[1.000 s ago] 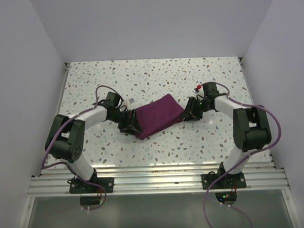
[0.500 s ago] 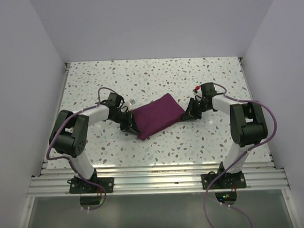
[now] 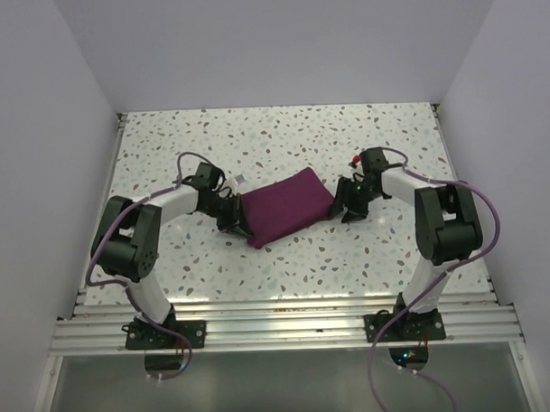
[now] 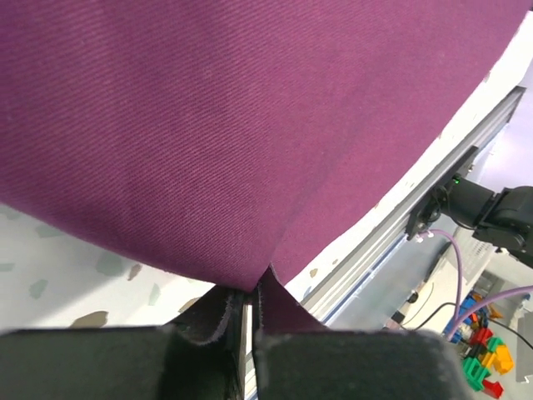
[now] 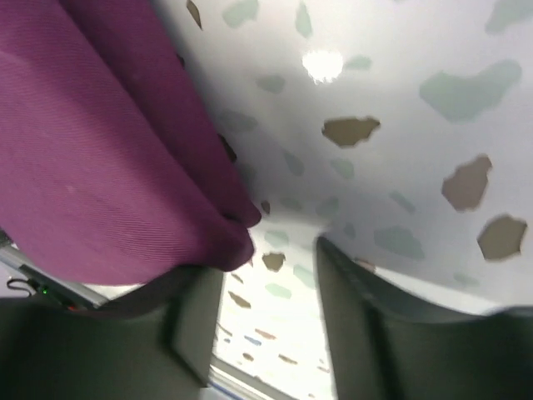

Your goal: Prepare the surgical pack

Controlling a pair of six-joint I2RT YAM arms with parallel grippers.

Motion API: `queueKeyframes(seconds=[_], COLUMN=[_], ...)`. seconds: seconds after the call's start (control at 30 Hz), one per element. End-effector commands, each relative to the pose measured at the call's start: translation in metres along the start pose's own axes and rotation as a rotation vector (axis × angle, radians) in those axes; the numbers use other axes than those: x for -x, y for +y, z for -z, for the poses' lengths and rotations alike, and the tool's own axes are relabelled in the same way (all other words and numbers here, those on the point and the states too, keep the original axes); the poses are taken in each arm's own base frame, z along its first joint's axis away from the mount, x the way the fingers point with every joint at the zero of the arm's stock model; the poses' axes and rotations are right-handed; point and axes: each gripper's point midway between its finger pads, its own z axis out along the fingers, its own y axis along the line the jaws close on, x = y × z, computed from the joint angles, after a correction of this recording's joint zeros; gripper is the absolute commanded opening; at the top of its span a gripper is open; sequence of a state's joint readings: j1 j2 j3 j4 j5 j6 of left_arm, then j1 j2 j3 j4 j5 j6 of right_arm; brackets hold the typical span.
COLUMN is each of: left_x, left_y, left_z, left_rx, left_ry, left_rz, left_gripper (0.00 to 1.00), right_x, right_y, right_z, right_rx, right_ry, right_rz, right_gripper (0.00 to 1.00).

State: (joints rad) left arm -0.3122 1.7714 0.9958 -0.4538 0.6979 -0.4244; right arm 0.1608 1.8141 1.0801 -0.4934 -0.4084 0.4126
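The surgical pack (image 3: 289,205) is a compact plum-purple cloth bundle lying slanted on the speckled table (image 3: 282,142), between my two arms. No tray, instruments or gauze show outside the cloth. My left gripper (image 3: 238,223) is at the bundle's left end, shut on a pinch of the cloth's edge. In the left wrist view the purple cloth (image 4: 250,125) fills much of the upper frame and a fold of it runs down between the closed fingers of the left gripper (image 4: 250,310). My right gripper (image 3: 344,206) is at the bundle's right corner. It stands open (image 5: 268,308), with the cloth's corner (image 5: 125,183) just above its left finger and only table between the fingers.
A metal rail (image 3: 279,319) runs along the table's near edge, where both arm bases are bolted. Pale walls close in the left, right and back sides. Purple cables loop from both arms.
The left jaws have shut on the cloth at the bundle's left end. The right jaws, closed at the right corner half a second ago, now stand open. The bundle has barely moved.
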Motion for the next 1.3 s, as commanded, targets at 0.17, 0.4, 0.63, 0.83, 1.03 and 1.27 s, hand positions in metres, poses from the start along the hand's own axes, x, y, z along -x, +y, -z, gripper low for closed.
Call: queueKeyframes(seconds=[0.17, 0.4, 0.63, 0.83, 1.03, 1.27], left_x=[0.019, 0.007, 0.015, 0.017, 0.006, 0.002], left_y=[0.009, -0.015, -0.028, -0.032, -0.029, -0.035], left_z=[0.022, 0.062, 0.084, 0.102, 0.105, 0.113], left_rx=[0.103, 0.113, 0.138, 0.179, 0.182, 0.171], left_ry=[-0.073, -0.158, -0.266, -0.344, -0.357, -0.39], left_rz=[-0.094, -0.148, -0.139, -0.129, -0.099, -0.084], left_gripper=[0.41, 0.49, 0.34, 0.32, 0.36, 0.39], right_x=[-0.008, -0.032, -0.059, -0.065, -0.064, -0.028], right_y=[0.017, 0.07, 0.096, 0.089, 0.091, 0.125], right_z=[0.055, 0.067, 0.011, -0.032, -0.058, -0.089], right_rx=[-0.012, 0.169, 0.154, 0.09, 0.1, 0.142], right_ry=[0.004, 0.07, 0.07, 0.011, -0.057, -0.137], right_rz=[0.012, 0.069, 0.12, 0.109, 0.05, -0.043], right_gripper=[0.59, 0.36, 0.03, 0.0, 0.01, 0.03])
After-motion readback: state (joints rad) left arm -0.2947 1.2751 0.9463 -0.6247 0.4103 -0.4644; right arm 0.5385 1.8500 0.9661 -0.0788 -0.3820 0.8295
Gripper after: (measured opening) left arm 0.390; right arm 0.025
